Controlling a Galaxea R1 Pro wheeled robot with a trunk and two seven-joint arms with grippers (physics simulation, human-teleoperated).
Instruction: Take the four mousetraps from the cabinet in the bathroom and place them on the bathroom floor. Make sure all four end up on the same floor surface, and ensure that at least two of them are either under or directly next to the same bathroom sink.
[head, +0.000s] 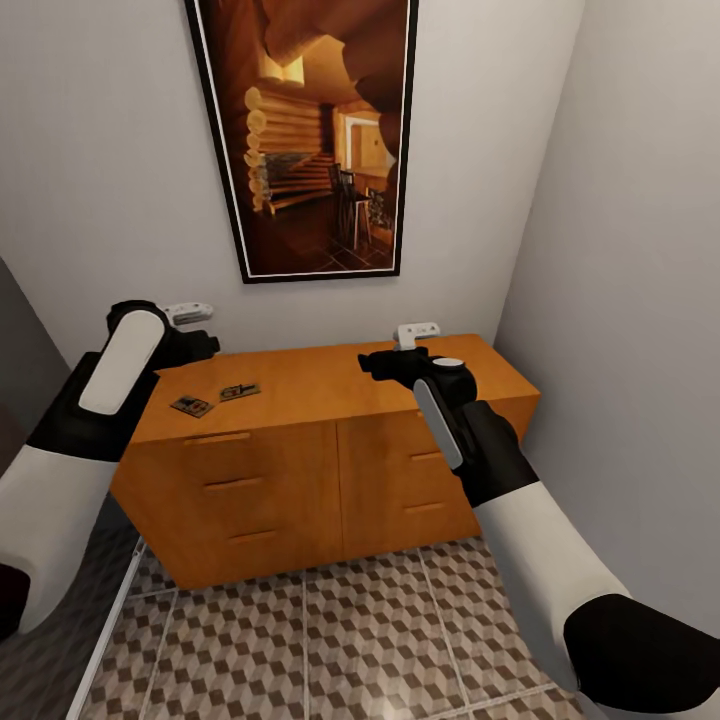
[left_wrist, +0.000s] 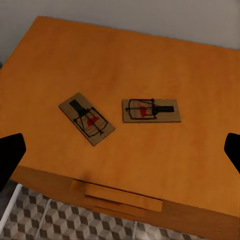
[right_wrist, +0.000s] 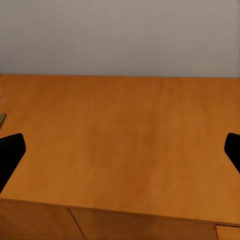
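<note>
Two mousetraps lie flat on the left part of the orange-brown cabinet (head: 330, 385) top: one (head: 191, 406) (left_wrist: 86, 118) nearer the front edge, the other (head: 240, 391) (left_wrist: 151, 110) just to its right. My left gripper (head: 195, 345) (left_wrist: 120, 152) hovers open above and in front of them, with nothing between its fingers. Over the bare right half of the cabinet top (right_wrist: 125, 140), my right gripper (head: 385, 362) (right_wrist: 120, 152) is also open and holds nothing. The patterned bathroom floor (head: 350, 640) spreads in front of the cabinet. The sink is out of view.
A large framed picture (head: 310, 130) hangs on the wall above the cabinet. A grey wall (head: 640, 300) closes in right beside the cabinet. The drawer fronts with bar handles (head: 232, 483) face me. A dark panel with a white edge (head: 110, 620) stands at the left.
</note>
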